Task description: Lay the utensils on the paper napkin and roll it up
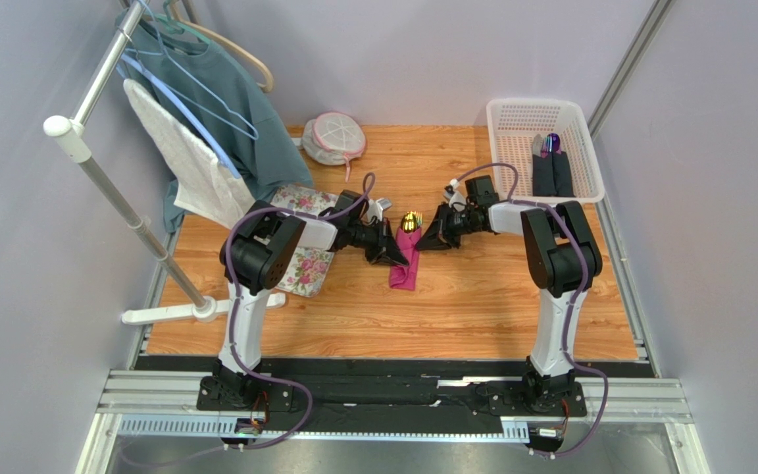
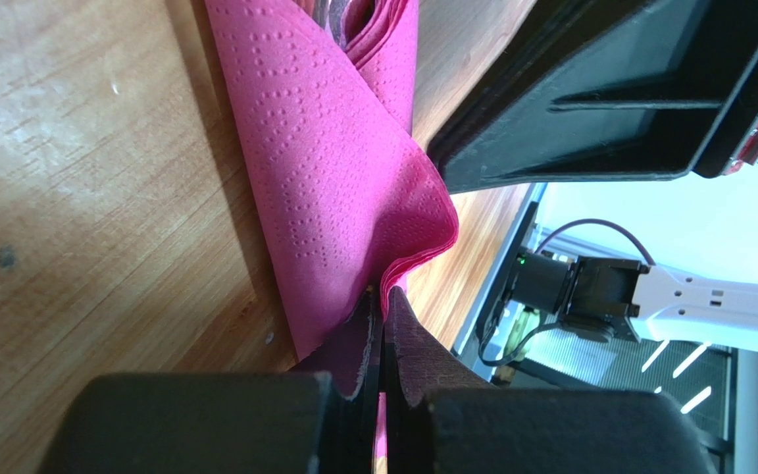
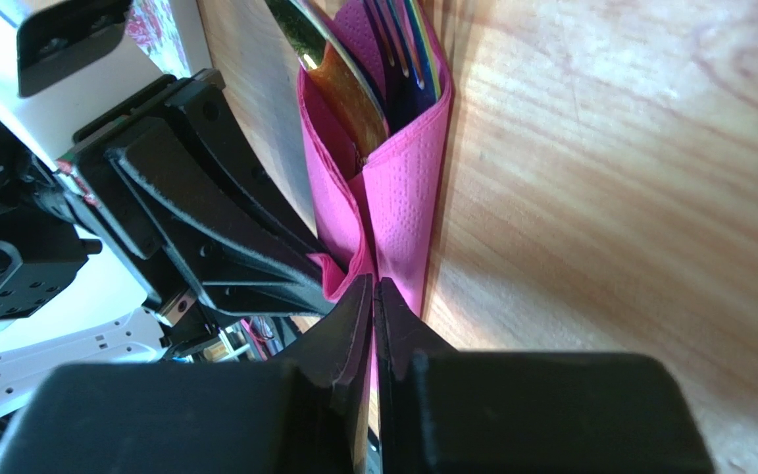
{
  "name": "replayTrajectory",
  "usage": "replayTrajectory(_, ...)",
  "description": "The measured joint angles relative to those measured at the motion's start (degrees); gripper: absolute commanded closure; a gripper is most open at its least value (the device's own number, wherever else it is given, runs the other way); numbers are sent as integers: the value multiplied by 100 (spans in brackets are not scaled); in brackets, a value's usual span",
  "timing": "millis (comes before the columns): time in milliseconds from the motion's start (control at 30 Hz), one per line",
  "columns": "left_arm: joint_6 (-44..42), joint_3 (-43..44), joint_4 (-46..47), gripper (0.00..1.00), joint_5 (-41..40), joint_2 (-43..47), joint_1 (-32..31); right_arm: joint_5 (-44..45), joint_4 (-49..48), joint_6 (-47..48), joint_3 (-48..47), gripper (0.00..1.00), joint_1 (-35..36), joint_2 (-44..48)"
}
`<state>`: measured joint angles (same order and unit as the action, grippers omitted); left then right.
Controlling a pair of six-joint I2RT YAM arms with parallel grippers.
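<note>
Currently the utensils sit inside the paper napkin, folded around them on the bench, left fingers and right fingers each pinching a pink fold; roll apparently half done, with tightening and release left.

Paper napkin folded lengthwise around the utensils.
Magenta dimpled sheet lies between left claw and right claw, each pinching an edge. Gold spoon and fork protrude from its far end.
</note>
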<state>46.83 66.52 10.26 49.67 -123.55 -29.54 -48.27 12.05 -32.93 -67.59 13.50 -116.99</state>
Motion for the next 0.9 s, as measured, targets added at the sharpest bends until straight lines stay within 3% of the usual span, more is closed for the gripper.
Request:
replayTrajectory(567,-146,46,-138,100,76,4,7,-83,-354,-240,-9,99,111,-299)
replayTrajectory(900,317,-229,341,100,-57,208,-46,-22,-433,-280,0,100,192,-304)
